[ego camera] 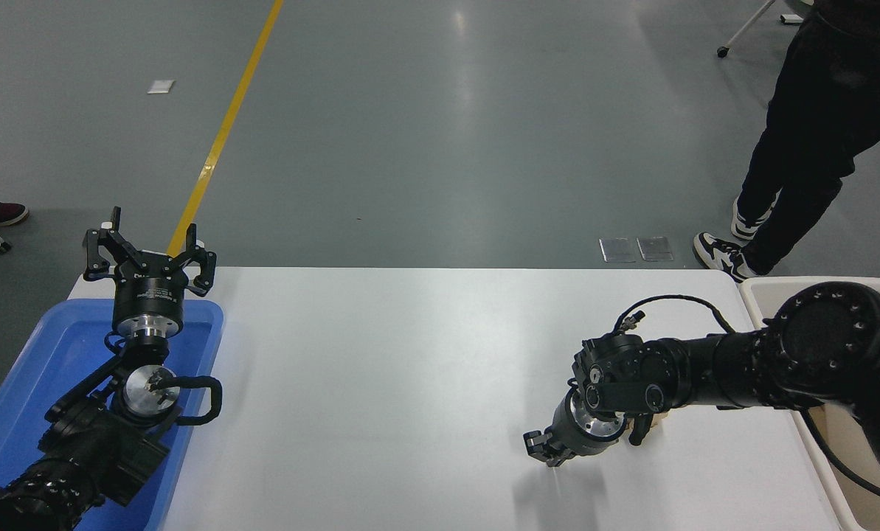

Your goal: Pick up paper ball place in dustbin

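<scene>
My right gripper (pixel 586 439) is pointing down at the near right of the white table (pixel 410 383), clenched beside the paper ball (pixel 648 422), barely showing. My left gripper (pixel 148 259) is hanging unclenched over the blue tray (pixel 41 369). The dustbin (pixel 760 295) is standing right of the table.

A glossy grey floor (pixel 440 110) fills the far side, crossed by a yellow line (pixel 227 125) and soft overhead glare. A person in dark trousers (pixel 808 140) stands at top right (white-and-black sneakers), beyond the white table (pixel 380 398).
</scene>
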`<control>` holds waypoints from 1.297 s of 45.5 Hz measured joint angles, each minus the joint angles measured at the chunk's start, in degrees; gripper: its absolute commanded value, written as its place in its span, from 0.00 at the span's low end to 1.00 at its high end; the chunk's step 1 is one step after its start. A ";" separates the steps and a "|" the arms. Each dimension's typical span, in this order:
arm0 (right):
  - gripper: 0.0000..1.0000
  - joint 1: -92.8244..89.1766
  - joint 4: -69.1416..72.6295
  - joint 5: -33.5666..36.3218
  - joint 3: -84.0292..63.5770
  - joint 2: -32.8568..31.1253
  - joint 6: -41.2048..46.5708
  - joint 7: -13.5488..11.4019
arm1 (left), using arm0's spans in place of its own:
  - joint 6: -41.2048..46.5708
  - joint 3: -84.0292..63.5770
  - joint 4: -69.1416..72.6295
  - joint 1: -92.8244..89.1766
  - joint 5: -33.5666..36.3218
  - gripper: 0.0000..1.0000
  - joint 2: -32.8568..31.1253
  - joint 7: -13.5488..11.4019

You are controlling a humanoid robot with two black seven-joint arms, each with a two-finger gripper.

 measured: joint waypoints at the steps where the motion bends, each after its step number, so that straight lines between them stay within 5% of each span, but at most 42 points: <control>1: 0.00 0.00 -0.02 -0.05 -0.04 0.00 -0.02 0.00 | 0.00 0.00 0.00 0.00 0.00 0.99 0.00 0.01; 24: 0.00 5.19 4.68 0.49 -0.28 -0.78 1.03 -0.03 | -0.10 0.07 0.00 0.00 0.01 0.99 0.07 0.02; 42: 0.00 28.90 23.73 5.33 -2.02 -18.41 7.88 0.02 | -0.04 0.08 0.00 0.00 -0.05 0.99 0.09 0.00; 44: 0.26 32.30 25.93 6.08 -2.82 -20.73 8.46 0.02 | -0.02 0.08 0.00 -0.01 -0.06 0.99 0.11 -0.03; 46: 0.77 35.07 27.84 6.77 -3.69 -22.53 8.89 0.02 | -0.01 0.07 -0.01 0.00 -0.05 0.99 0.12 -0.05; 47: 0.89 36.44 28.69 7.07 -4.09 -23.40 9.10 0.03 | -0.01 0.07 0.00 -0.01 -0.07 0.99 0.12 -0.05; 51: 1.00 41.99 31.51 8.20 -5.92 -26.72 9.64 0.00 | 0.00 0.04 0.00 0.00 -0.08 0.99 0.14 -0.08; 59: 1.00 52.17 36.26 9.42 -9.68 -32.87 11.23 0.02 | 0.00 0.02 0.00 0.00 -0.12 0.99 0.15 -0.07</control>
